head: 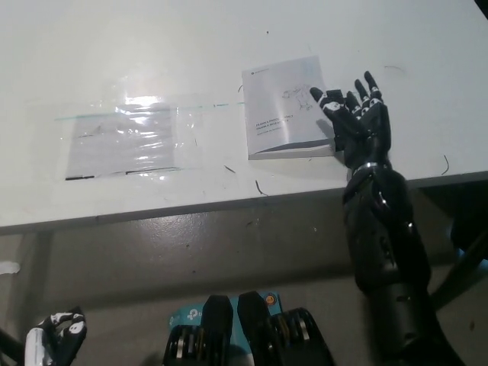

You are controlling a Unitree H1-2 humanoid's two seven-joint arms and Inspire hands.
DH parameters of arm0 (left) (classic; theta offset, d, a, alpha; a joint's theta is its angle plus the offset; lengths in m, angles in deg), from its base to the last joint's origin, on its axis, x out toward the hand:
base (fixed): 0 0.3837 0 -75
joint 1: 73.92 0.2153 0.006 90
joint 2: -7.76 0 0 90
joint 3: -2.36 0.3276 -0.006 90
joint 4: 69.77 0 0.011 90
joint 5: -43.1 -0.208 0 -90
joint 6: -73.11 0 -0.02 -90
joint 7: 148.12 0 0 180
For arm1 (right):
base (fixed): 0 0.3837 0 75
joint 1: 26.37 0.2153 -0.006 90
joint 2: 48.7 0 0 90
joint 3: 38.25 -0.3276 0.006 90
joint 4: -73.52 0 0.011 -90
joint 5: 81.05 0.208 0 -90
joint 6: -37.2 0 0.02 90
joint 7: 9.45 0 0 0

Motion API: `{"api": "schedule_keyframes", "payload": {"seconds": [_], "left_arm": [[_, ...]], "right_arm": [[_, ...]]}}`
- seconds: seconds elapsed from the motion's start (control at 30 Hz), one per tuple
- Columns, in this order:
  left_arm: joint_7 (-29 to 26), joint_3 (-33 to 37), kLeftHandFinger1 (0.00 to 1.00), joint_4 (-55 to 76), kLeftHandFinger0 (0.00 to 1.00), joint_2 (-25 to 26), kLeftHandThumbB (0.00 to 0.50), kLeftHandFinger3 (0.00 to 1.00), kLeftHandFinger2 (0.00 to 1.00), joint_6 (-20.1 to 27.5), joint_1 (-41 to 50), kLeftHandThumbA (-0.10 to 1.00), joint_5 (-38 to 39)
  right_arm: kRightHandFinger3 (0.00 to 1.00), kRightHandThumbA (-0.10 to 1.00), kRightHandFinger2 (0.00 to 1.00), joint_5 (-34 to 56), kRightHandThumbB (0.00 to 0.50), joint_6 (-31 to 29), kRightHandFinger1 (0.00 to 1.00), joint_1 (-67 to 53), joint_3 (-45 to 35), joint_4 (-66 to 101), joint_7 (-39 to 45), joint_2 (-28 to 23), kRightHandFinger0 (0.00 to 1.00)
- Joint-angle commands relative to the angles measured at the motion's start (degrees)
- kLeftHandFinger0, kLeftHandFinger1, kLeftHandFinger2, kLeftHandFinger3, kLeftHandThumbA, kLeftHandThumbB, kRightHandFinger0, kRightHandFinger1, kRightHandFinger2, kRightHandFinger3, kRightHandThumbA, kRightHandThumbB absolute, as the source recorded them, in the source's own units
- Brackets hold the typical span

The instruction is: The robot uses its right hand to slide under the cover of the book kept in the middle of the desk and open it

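Nearest the robot, at the lower left corner of the head view, the white left hand (53, 335) rests low and well short of the counter (152, 46); only part of it shows, so whether its fingers are apart or closed cannot be told.

Farther out, the black right arm rises from the bottom right and crosses the counter's front edge. The right hand (354, 118) sits at the right side of the book (287, 107), its fingers (371, 85) spread and holding nothing, pointing away from the robot. One fingertip reaches over the book's right edge near its far corner, so the hand overlaps the cover's right margin in the picture; whether it touches the cover or hovers just above it cannot be told.

The book lies shut and flat near the middle of the counter, a little back from the front edge. Its long axis runs near to far, tilted slightly, with the printed cover facing up and the thickness of the pages showing along the near edge. It lies to the left of the right hand, which is by far the nearer hand. Judging from this, sliding under the cover calls for the fingers to go in leftward from the right edge.

Off to the left, a clear plastic sheet (122, 137) lies flat on the counter, well apart from the book.
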Motion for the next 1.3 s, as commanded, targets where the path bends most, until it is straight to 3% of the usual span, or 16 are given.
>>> {"api": "schedule_keyframes", "payload": {"seconds": [0.0, 0.07, 0.4, 0.57, 0.63, 0.73, 0.8, 1.07, 1.27], "left_arm": [[-0.5, 0.2, 0.61, 1.1, 0.60, 0.7, 0.000, 0.80, 0.68, 1.3, -0.3, 0.67, -0.2], [-0.1, 0.2, 0.63, 0.6, 0.62, 0.8, 0.000, 0.79, 0.70, 1.9, -0.3, 0.67, 0.1], [-0.2, 0.2, 0.61, 1.0, 0.60, 0.4, 0.000, 0.80, 0.67, 1.6, 0.2, 0.66, 0.2], [0.4, 0.2, 0.61, 0.3, 0.61, 0.6, 0.000, 0.81, 0.67, 2.4, 0.5, 0.66, 0.7], [0.1, 0.2, 0.61, 0.2, 0.60, 0.4, 0.000, 0.80, 0.67, 2.3, 0.6, 0.66, 0.5], [0.1, 0.4, 0.62, -0.2, 0.61, 0.5, 0.000, 0.80, 0.68, 2.8, 0.8, 0.67, 0.1], [-0.4, 0.3, 0.63, 0.1, 0.63, 0.4, 0.000, 0.80, 0.70, 2.2, 0.9, 0.68, -0.2], [0.3, 0.6, 0.64, -0.4, 0.64, 0.6, 0.000, 0.81, 0.71, 3.3, 1.1, 0.69, 0.1], [-0.6, 0.6, 0.64, 0.4, 0.65, 0.4, 0.000, 0.82, 0.70, 1.8, 1.1, 0.70, -0.4]], "right_arm": [[1.00, 1.00, 1.00, -0.8, 0.126, -3.7, 1.00, 1.4, 1.0, -0.6, 1.9, 1.0, 0.82], [1.00, 1.00, 1.00, -0.5, 0.110, -4.0, 1.00, 1.3, 1.1, -1.1, 2.6, 1.2, 0.84], [1.00, 1.00, 1.00, 0.0, 0.119, -3.7, 1.00, -0.4, 0.8, -0.8, 2.9, 2.1, 0.90], [1.00, 1.00, 1.00, -0.1, 0.111, -4.0, 1.00, -0.5, 0.9, -0.7, 3.8, 1.4, 0.85], [1.00, 1.00, 1.00, -0.6, 0.134, -4.1, 1.00, 0.4, 0.9, -1.0, 3.7, 0.5, 0.81], [1.00, 1.00, 1.00, -0.8, 0.132, -4.5, 1.00, 1.3, 0.7, -1.0, 3.8, -0.6, 0.86], [1.00, 1.00, 1.00, 0.3, 0.112, -4.5, 1.00, 2.1, 0.1, -0.8, 4.3, -1.2, 0.82], [1.00, 1.00, 0.95, 0.9, 0.111, -3.9, 0.98, 5.0, -1.4, 0.4, 3.2, -3.6, 0.82], [1.00, 1.00, 1.00, 1.8, 0.104, -3.4, 1.00, 4.8, -2.2, 1.0, 2.9, -4.0, 0.81]]}}
